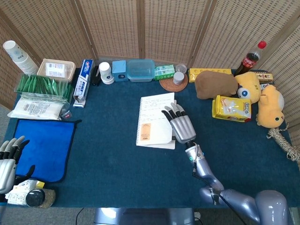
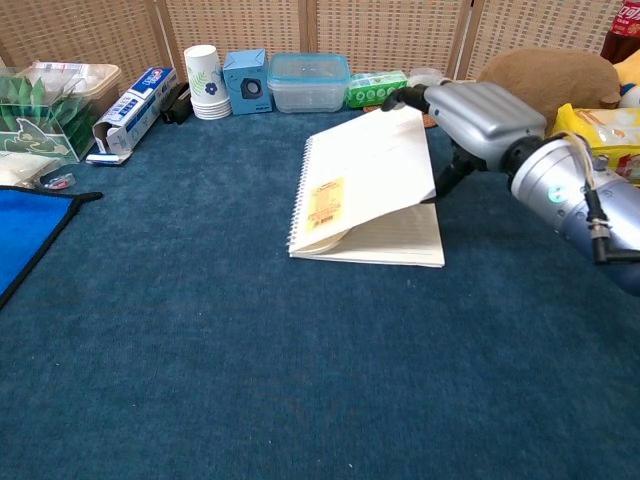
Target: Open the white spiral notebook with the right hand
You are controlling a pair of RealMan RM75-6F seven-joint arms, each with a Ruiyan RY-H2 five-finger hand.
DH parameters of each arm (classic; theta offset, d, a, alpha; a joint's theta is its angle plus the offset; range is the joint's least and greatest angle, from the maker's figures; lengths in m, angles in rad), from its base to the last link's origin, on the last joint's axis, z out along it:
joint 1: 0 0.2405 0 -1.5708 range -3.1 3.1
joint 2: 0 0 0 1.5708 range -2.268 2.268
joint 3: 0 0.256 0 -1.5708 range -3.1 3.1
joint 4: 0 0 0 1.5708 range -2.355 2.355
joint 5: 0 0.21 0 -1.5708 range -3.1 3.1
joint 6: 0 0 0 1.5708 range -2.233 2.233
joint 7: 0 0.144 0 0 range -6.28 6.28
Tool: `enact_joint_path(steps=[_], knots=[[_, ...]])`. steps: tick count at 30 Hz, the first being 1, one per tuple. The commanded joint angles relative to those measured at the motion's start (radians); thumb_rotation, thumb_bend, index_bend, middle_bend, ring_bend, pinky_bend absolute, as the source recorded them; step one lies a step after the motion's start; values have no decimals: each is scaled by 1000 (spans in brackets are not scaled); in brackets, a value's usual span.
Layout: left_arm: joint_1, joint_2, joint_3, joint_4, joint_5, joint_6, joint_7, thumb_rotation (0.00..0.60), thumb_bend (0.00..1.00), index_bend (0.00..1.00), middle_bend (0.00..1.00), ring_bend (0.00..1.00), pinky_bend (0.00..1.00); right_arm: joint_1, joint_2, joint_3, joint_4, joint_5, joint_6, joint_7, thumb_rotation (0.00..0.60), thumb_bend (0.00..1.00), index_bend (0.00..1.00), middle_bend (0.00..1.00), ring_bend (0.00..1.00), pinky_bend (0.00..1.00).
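- Pinching the cover's free edge, the right hand (image 2: 470, 115) held the white spiral notebook (image 2: 365, 205) half open.
- Left hand (image 1: 7, 161) sat open at 8 o'clock.

Bare cloth (image 2: 300, 380) at 6 o'clock of notebook (image 2: 365, 190). Tub (image 2: 308, 82) at 12. Plush (image 2: 545, 85) at 2.

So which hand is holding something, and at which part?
The right hand holds the white spiral notebook's front cover by its free right edge; left hand holds nothing.
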Motion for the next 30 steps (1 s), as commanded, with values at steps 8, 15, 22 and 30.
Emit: enact_joint_path(steps=[8, 15, 22, 30], knots=[[29, 0, 9, 24, 1, 28, -34, 600, 305, 210, 86, 23, 0, 81, -46, 92, -59, 64, -21, -19, 600, 56, 155, 185, 73, 129], [55, 2, 16, 50, -4, 49, -72, 600, 304, 210, 86, 23, 0, 134, -78, 157, -72, 114, -24, -37, 600, 52, 148, 184, 76, 131], [84, -2, 24, 85, -16, 65, -114, 600, 305, 210, 86, 23, 0, 181, -71, 206, -125, 129, -6, -74, 600, 48, 95, 164, 76, 132], [96, -8, 25, 106, -10, 73, -138, 600, 305, 211, 86, 24, 0, 217, -65, 231, -188, 207, -66, -82, 600, 45, 3, 94, 46, 132]])
